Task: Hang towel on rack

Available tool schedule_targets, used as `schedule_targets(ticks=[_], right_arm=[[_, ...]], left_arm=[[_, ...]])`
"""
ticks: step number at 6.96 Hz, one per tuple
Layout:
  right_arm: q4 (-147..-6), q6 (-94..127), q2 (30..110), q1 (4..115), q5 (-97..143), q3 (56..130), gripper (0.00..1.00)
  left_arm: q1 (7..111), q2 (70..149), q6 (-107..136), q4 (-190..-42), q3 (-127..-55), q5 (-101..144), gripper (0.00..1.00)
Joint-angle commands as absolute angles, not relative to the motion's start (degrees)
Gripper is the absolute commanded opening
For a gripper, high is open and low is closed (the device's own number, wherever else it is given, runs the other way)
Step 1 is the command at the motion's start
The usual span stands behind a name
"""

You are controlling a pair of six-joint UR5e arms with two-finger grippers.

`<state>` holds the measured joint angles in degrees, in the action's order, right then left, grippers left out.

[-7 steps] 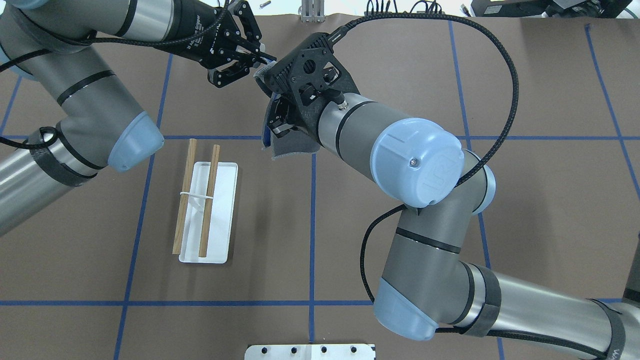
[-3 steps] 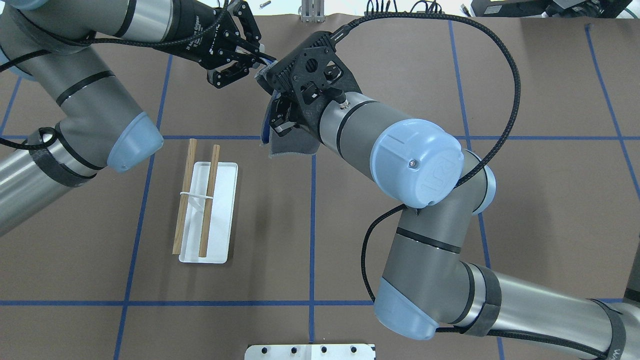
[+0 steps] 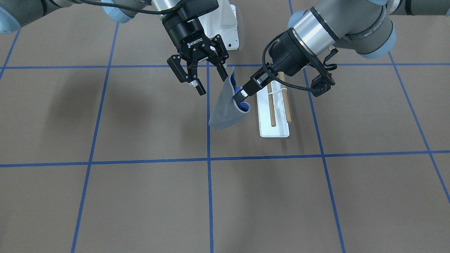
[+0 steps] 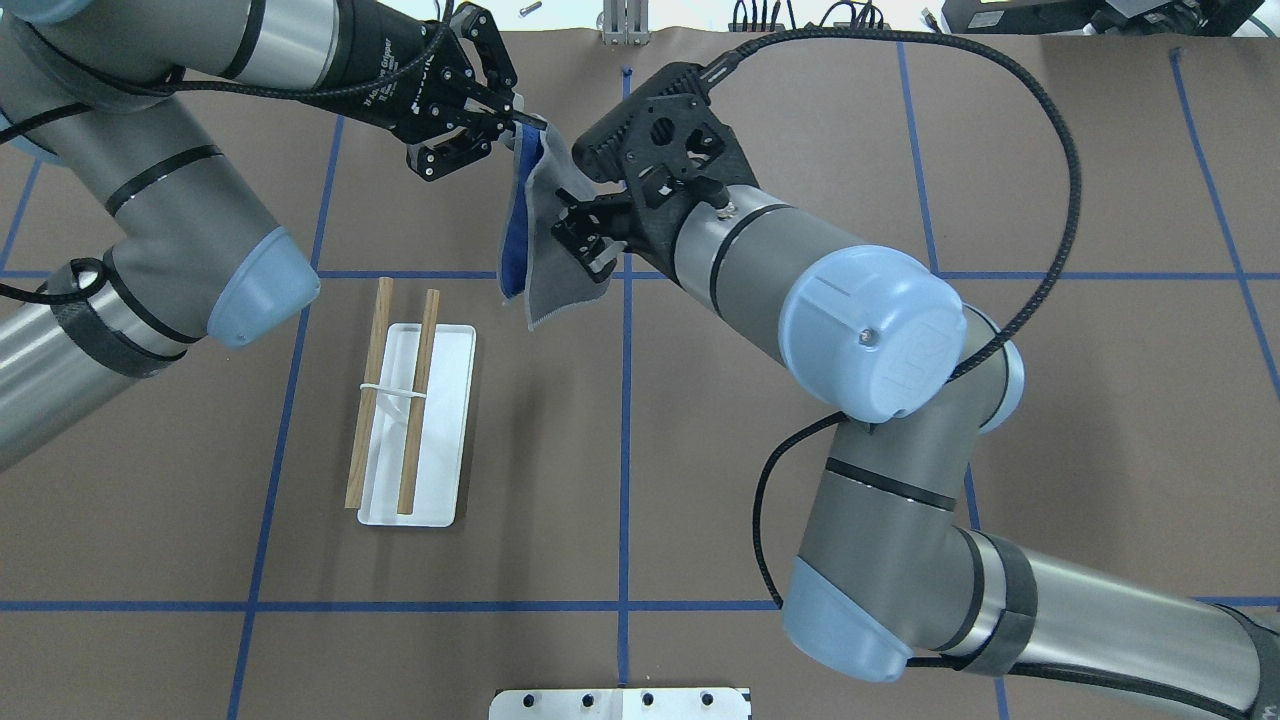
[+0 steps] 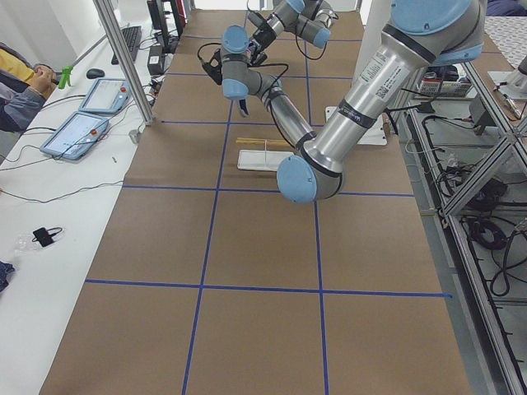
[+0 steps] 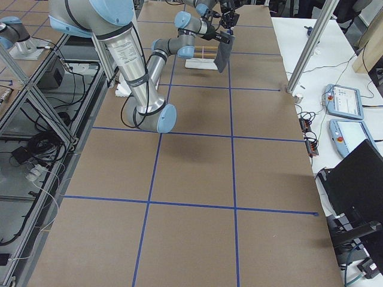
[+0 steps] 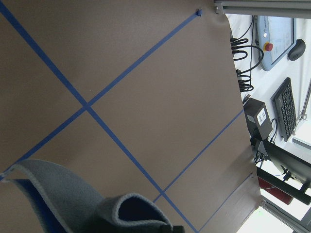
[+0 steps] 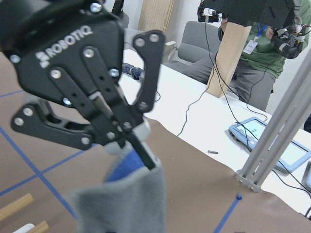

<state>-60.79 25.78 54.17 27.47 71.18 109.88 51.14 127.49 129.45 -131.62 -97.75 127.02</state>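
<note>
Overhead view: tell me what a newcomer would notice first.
The towel dangles in mid-air over the far half of the table, its blue side showing, pinched at its top corner by the left gripper. The right gripper sits close beside it, jaws open and holding nothing. Nearer the robot, on its left, the rack stands bare.

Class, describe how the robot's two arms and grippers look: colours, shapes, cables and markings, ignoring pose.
The left arm and right arm are grey tubes with silver sections, black rings and rounded pale-blue joint caps. A black braided cable loops to each wrist. The left gripper and right gripper are black two-finger linkages with silver screws, lettered ROBOTIQ in white.
</note>
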Motion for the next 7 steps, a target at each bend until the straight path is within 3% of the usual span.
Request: schedule_targets(ticks=[1,3,7], right_arm=[[-60.64,36.11,61.49,28.56,71.01,112.67,1.00],[-60.73,46.05,69.75,31.27,74.59,116.79,1.00],[-60.99,48.51,81.63,49.09,103.39,118.65,1.00]], left_arm=[[51.15,123.07,116.52,-131.57,-99.66,128.14,0.00],[49.32,121.74,117.32,-131.48,-101.67,126.66,0.00],[40.87,118.41,132.36,-131.22,-108.53,111.82,0.00]])
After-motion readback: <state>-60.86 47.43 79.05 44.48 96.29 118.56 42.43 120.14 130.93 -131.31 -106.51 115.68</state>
